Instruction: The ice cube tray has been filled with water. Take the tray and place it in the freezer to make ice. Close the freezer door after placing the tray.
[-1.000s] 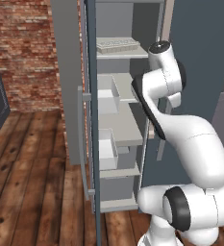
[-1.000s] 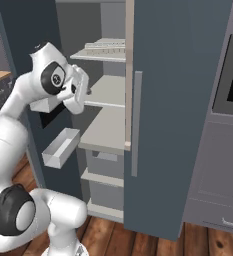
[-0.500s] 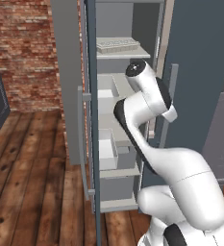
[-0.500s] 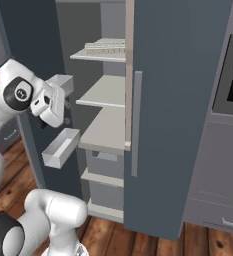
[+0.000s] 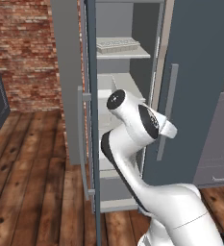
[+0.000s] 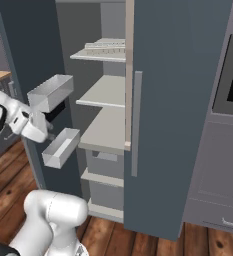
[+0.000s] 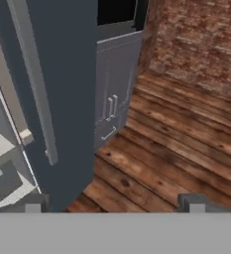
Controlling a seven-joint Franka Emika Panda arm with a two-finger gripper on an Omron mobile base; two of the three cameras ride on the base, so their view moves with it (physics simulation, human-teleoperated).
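Pincer tips are showing at the bottom of the hand view, spread wide with nothing between them, pointing at plank floor and a dark cabinet. In the left base view the arm's wrist is being held at frame centre, just beside the freezer door, which is standing open edge-on. Farther back, the ice cube tray is lying on an upper shelf of the freezer, in the upper middle. The remaining step is judged to be closing the door; risk is being carried by the white door bins, which could be struck if the arm is swung blindly.
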